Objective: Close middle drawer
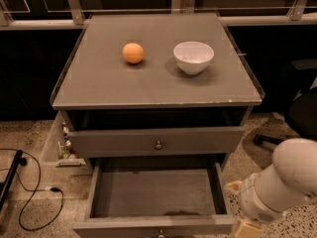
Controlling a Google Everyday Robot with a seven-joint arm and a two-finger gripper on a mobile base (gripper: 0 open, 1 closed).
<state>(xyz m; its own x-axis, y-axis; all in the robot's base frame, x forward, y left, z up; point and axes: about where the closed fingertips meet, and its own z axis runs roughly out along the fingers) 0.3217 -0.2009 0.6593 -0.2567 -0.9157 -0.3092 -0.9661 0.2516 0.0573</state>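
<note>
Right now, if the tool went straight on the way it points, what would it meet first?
Probably the front right corner of the open middle drawer: the tool sits low right beside it, aimed down-left. Depth is unclear, so it may pass in front.

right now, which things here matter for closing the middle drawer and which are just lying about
For the job: middle drawer, pulled out; gripper, low beside its right front corner.
Lying about: orange and bowl, both on the cabinet top; top drawer; cable on the floor, left.
</note>
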